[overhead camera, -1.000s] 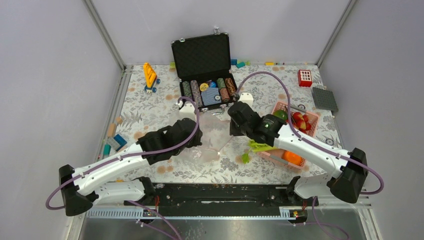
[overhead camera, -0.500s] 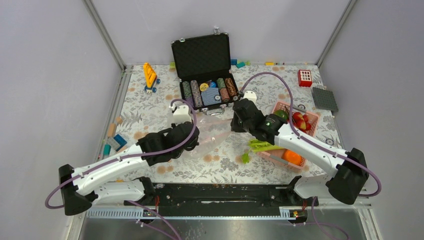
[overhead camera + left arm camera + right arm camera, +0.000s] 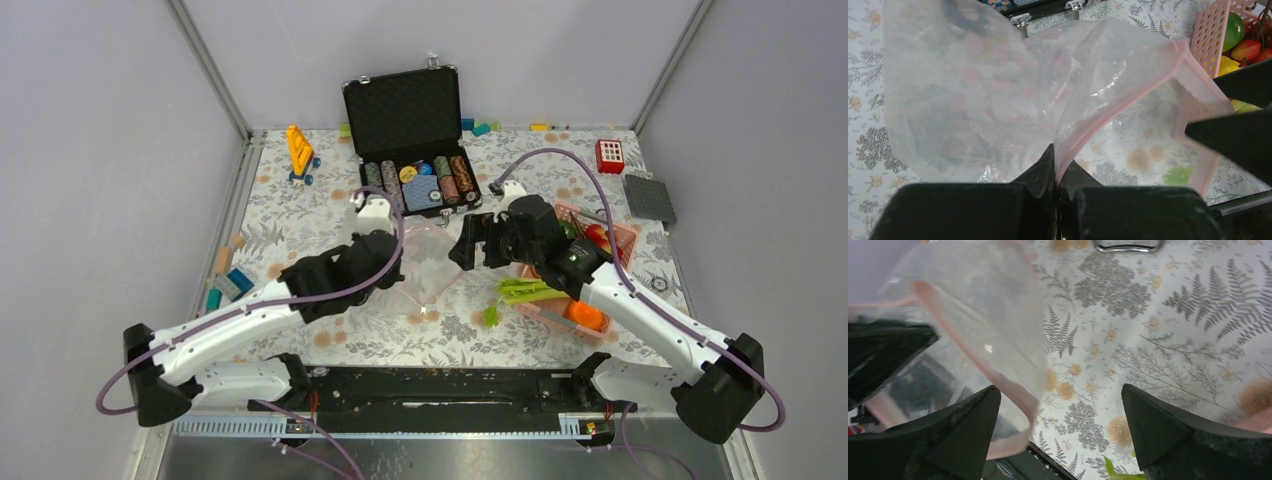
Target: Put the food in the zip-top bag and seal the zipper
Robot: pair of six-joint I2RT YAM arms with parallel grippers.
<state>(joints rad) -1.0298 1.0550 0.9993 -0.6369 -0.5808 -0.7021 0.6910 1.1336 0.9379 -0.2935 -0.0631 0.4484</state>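
Note:
The clear zip-top bag (image 3: 432, 268) hangs from my left gripper (image 3: 398, 260), which is shut on its pink zipper (image 3: 1118, 105) strip. In the left wrist view the jaws (image 3: 1056, 167) pinch the strip and the bag's (image 3: 998, 85) mouth gapes to the right. My right gripper (image 3: 478, 248) stands open just right of the bag; the zipper's (image 3: 1013, 385) loose corner droops by the left finger of that gripper (image 3: 1059, 389), not held. The food lies at the right: a celery stalk (image 3: 525, 292), an orange (image 3: 585, 315), a green fruit (image 3: 562, 230) and red pieces (image 3: 600, 240).
A pink slatted basket (image 3: 626, 232) holds most of the food at the right. An open case of poker chips (image 3: 410, 150) stands just behind the bag. A yellow toy (image 3: 300, 150), a red block (image 3: 609, 156), a grey plate (image 3: 650, 198) and small blocks (image 3: 225, 285) lie around the edges.
My right gripper has opened and let go of the bag's mouth. My left gripper still holds the zipper strip and has shifted slightly.

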